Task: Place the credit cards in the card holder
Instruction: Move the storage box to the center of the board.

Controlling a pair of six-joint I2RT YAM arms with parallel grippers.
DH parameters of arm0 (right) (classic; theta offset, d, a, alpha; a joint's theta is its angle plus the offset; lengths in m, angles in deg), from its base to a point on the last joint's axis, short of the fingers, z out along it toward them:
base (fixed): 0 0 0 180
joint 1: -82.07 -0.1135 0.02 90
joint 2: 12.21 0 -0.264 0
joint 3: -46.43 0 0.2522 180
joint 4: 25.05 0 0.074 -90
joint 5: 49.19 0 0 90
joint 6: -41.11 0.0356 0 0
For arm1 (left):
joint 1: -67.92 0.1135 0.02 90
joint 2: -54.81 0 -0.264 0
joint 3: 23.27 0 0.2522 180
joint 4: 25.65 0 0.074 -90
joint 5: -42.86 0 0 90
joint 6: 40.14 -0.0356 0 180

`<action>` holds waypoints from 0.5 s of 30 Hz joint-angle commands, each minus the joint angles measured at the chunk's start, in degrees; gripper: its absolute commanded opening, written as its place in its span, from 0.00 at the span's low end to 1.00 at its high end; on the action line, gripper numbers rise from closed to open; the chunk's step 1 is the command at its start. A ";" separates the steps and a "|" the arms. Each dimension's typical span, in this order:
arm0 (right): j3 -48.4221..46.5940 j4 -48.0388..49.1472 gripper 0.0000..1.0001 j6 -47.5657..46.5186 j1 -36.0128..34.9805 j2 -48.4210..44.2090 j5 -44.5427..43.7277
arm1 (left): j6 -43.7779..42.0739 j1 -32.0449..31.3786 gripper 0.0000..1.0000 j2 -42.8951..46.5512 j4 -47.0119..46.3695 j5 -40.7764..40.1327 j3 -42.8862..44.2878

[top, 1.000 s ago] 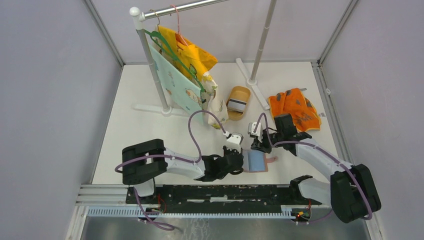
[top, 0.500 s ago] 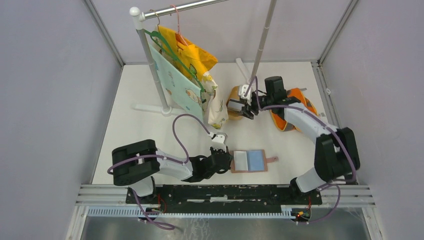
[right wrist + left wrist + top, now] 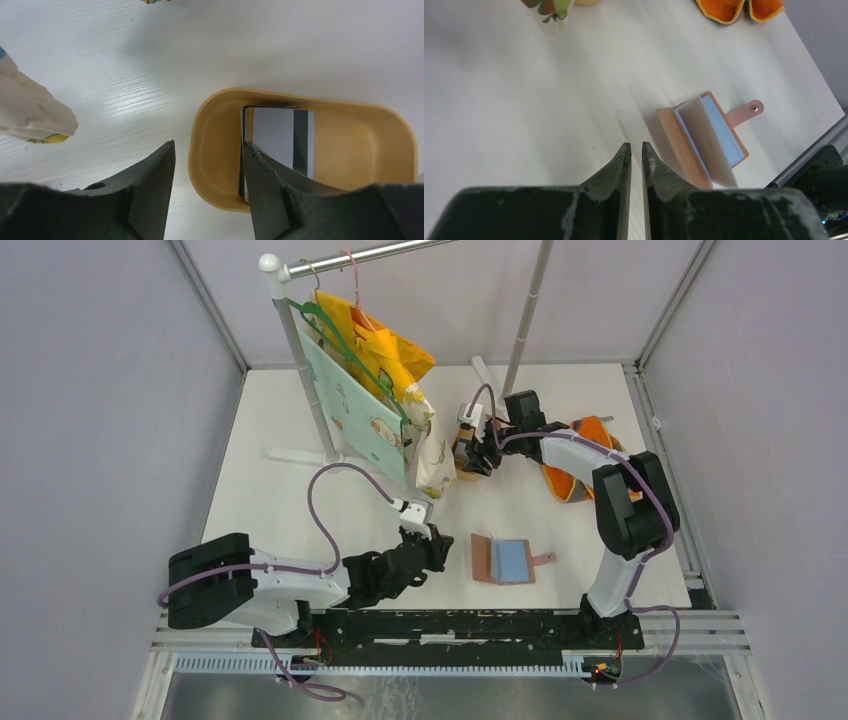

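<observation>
Right gripper (image 3: 209, 145) wide astride dish (image 3: 352, 145) rim, finger partly hiding credit cards (image 3: 275, 135); left gripper (image 3: 634, 146) barely parted, empty

Your white surface (image 3: 300, 510) carries the card holder (image 3: 510, 561), lying open near the front. Farther back sit the tan dish (image 3: 205, 150), the orange cloth (image 3: 724, 6) and what look like the rack's white feet (image 3: 295, 454).

Top external: high at 6 o'clock, looking down on the whole table (image 3: 260, 510).
Left wrist: low and close, card holder (image 3: 704, 140) at 3 o'clock.
Right wrist: tight over the dish (image 3: 212, 150).
Shared: top view catches both.
</observation>
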State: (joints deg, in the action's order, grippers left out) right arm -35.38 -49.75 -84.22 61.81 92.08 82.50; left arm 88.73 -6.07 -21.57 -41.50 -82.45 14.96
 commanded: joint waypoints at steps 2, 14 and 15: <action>-3.14 -2.73 0.59 -0.41 -0.91 1.85 -0.67 | -3.61 0.09 0.21 2.86 0.04 -5.46 -1.39; -1.06 -7.51 0.54 -4.99 -2.32 2.51 -3.21 | -1.98 0.13 0.31 4.26 -0.23 -7.05 -2.97; -0.52 -8.23 0.52 -5.49 -2.44 2.18 -2.83 | -1.96 0.09 0.31 4.30 -0.33 -7.10 -3.02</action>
State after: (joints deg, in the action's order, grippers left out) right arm -36.30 -55.83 -86.80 59.96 95.45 79.46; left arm 87.92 -6.07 -18.88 -40.51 -86.34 12.38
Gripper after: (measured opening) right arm 0.548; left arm 0.301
